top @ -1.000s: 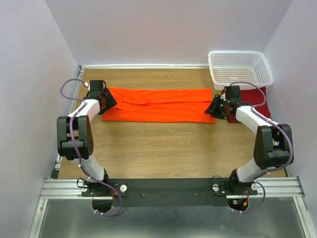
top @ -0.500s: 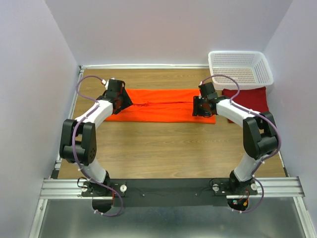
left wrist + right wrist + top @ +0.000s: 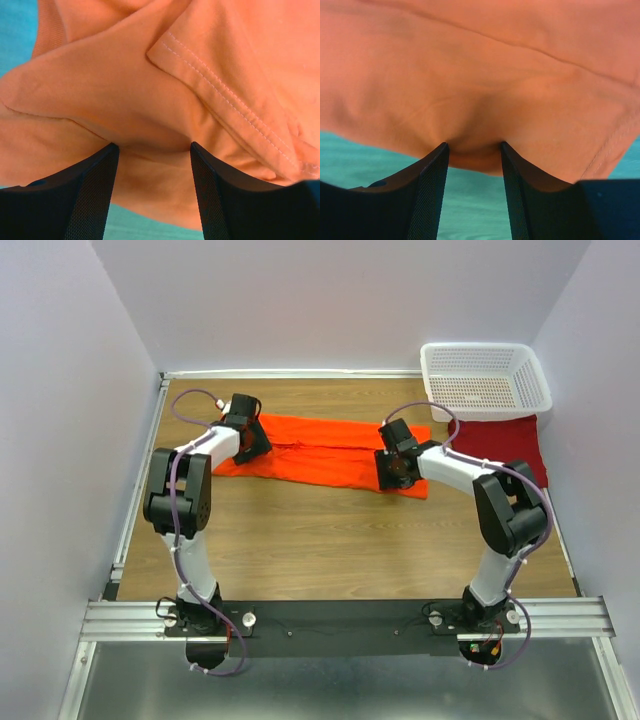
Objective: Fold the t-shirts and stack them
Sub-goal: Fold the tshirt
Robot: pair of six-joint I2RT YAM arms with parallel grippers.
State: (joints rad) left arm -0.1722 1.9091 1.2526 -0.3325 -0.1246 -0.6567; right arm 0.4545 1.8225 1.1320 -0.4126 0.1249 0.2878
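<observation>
The orange t-shirt [image 3: 320, 452] lies as a long folded band across the far middle of the table, slightly slanted. My left gripper [image 3: 252, 440] is over its left part, my right gripper [image 3: 392, 468] over its right part. In the left wrist view the black fingers [image 3: 100, 190] stand open over a pucker of orange cloth [image 3: 150, 100], with a stitched hem beside it. In the right wrist view my gripper [image 3: 472, 147] is open at the cloth's near edge [image 3: 480, 90]. The maroon t-shirt [image 3: 518, 445] lies folded at the far right, apart from both grippers.
A white mesh basket [image 3: 485, 352] stands at the far right corner, just behind the maroon shirt. The wooden table [image 3: 330, 540] has walls on the left, back and right. The arm bases sit on the black rail at the near edge.
Both grippers have moved inward from the shirt's outer ends towards its middle. The orange shirt has shifted and now lies slanted.
</observation>
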